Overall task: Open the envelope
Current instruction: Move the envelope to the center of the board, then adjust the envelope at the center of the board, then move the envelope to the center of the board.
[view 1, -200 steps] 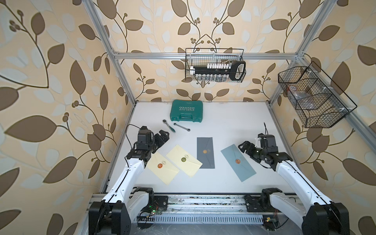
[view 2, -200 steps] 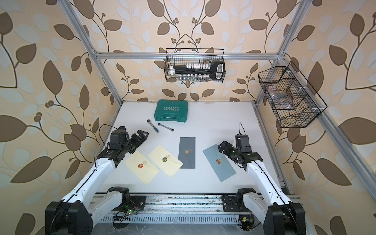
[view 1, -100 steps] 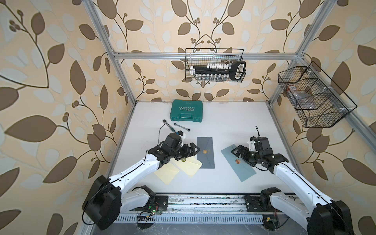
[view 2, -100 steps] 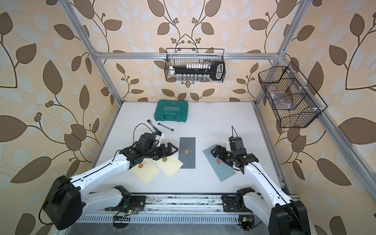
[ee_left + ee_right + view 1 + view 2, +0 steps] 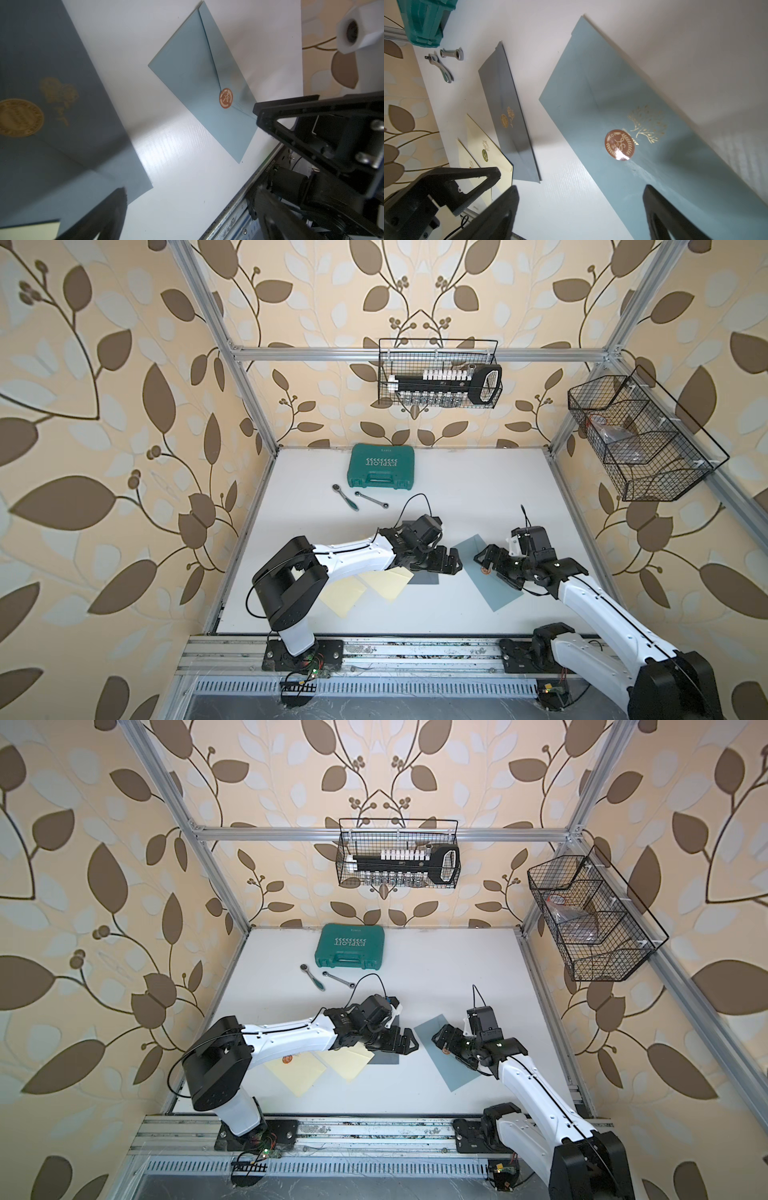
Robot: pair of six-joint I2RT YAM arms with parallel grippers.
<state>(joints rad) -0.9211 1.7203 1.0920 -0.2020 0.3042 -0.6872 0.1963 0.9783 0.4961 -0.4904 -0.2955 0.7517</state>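
Lying flat and flap-up on the white table (image 5: pixel 457 497), right of centre toward the near edge, the light blue envelope (image 5: pixel 494 593) is closed with a round copper sticker (image 5: pixel 619 144). It is probably light, thin paper: bendy, easy to crease or tear, and likely to skate on the smooth top if pushed from one side. The best hold looks to be the pointed flap beside the sticker, with the other gripper pinning the body down.

The right gripper (image 5: pixel 496 568) hovers over the sticker, jaws spread wide and empty. The left gripper (image 5: pixel 451 566), just left of it over the dark grey envelope (image 5: pixel 424 580), is equally wide and holds nothing.

The green tool case (image 5: pixel 381 472) at the far side is shut, its contents unseen. The far-wall wire basket (image 5: pixel 384 364) carries a socket rail (image 5: pixel 436 383). The right-wall wire basket (image 5: pixel 665 477) holds a clear bag (image 5: pixel 613 434); which compartment is unclear.
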